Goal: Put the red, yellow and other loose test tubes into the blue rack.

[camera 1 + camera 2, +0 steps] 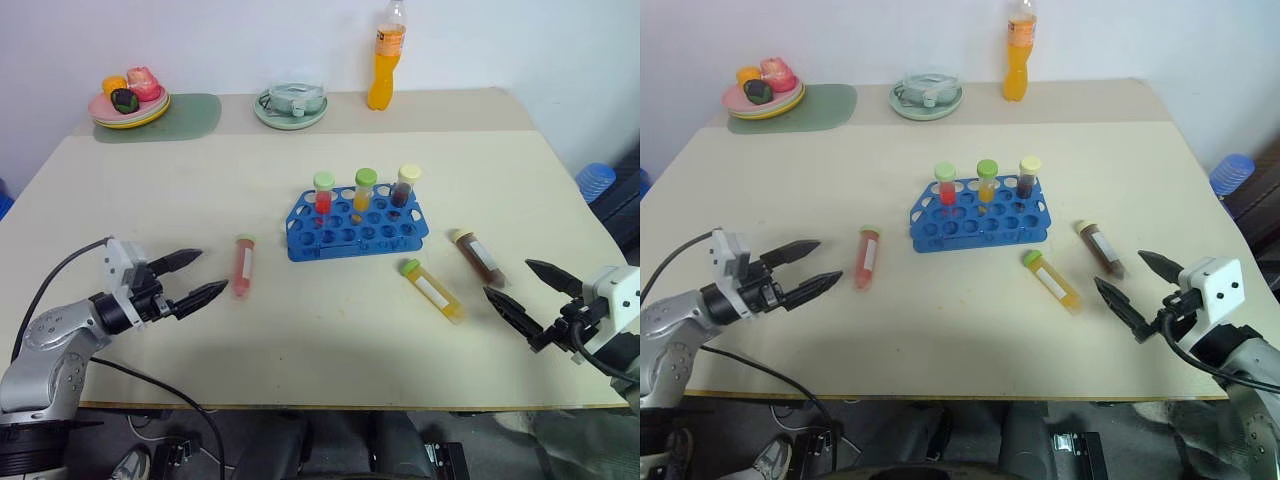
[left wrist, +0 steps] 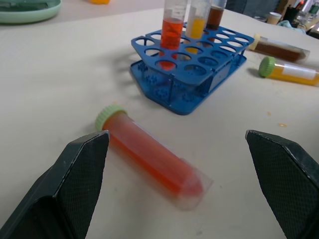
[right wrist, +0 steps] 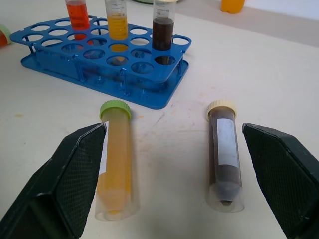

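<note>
Bare table [image 1: 300,330] around rack [image 1: 355,228] — no obstacles.

Red tube [image 2: 149,157] flat between open gripper [image 2: 179,186] fingers, blue rack [image 2: 192,74] beyond

arms: silver-grey metal, black cables | wrists: white blocks | left gripper [image 1: 207,275], right gripper [image 1: 526,284]: black fingers (textured pads)

- Red tube [image 1: 242,265]: lying flat, left of the rack.
- Yellow tube [image 1: 432,291] and brown tube [image 1: 478,256]: lying flat, toward the table's right edge.
- Blue rack [image 1: 356,226]: mid-table, three tubes upright in its second row from the back.
</note>
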`<state>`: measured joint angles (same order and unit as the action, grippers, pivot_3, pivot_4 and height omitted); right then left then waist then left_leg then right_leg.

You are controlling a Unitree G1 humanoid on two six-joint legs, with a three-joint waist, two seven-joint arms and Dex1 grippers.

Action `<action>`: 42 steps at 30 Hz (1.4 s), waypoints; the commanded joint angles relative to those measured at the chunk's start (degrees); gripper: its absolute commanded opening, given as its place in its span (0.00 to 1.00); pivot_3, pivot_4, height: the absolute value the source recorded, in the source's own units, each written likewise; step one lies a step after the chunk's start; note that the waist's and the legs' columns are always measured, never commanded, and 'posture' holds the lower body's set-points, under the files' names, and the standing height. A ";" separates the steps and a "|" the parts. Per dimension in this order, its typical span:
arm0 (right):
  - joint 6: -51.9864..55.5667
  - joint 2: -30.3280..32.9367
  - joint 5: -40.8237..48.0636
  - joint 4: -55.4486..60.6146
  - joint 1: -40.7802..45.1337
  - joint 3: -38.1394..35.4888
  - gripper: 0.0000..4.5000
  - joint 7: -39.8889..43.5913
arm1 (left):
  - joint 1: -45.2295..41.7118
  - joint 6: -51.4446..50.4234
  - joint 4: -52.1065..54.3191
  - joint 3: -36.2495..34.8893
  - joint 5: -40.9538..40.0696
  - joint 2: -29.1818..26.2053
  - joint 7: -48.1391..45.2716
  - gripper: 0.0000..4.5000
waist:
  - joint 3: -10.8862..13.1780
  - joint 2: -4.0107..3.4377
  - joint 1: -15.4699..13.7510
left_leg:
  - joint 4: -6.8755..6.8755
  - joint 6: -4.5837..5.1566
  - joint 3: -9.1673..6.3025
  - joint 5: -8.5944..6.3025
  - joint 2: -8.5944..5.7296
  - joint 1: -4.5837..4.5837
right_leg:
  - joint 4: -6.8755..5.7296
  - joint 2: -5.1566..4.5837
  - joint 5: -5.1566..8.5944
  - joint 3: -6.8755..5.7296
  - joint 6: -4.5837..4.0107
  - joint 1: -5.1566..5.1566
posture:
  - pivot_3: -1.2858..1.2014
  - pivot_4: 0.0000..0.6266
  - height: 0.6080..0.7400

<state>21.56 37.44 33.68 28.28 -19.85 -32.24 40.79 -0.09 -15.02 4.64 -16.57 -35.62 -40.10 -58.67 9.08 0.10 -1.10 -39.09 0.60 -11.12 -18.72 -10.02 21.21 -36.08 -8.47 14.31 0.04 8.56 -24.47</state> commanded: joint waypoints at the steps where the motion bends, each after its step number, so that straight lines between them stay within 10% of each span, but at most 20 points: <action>1: 0.36 0.71 1.39 2.99 -0.45 -2.41 1.00 -0.15 | 0.28 -0.75 1.19 -0.59 -0.08 -0.52 -0.41 1.00 | 0.00 0.00 0.01 | 0.00 0.00 0.00 0.00 0.00 0.00 | 0.00 0.00 0.00 0.00 0.00 0.00 | 0.52 0.24 1.00; 28: 9.52 2.82 -2.49 2.40 5.68 3.18 1.00 -7.54 | -8.01 4.40 -1.59 6.23 -0.20 4.06 -12.12 1.00 | 0.00 0.00 0.14 | -0.01 0.00 0.04 0.00 0.00 0.00 | -0.01 -0.02 0.00 0.00 0.00 0.00 | 0.52 0.24 1.00; 42: 34.46 13.60 -3.93 -12.10 32.49 17.05 1.00 -11.15 | -14.97 8.30 -2.30 16.19 6.22 2.45 -21.04 1.00 | 0.00 0.00 0.28 | -0.02 0.01 0.10 0.00 0.06 0.10 | 0.05 -0.09 0.00 0.01 0.00 -0.09 | 0.52 0.24 1.00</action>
<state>55.47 49.76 30.82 17.53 10.75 -16.39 29.11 -14.20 -7.88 2.00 -0.73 -29.88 -37.57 -79.18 9.09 0.10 -0.82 -39.11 0.62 -11.02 -18.73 -9.96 21.32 -36.03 -8.55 14.31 0.05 8.56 -24.57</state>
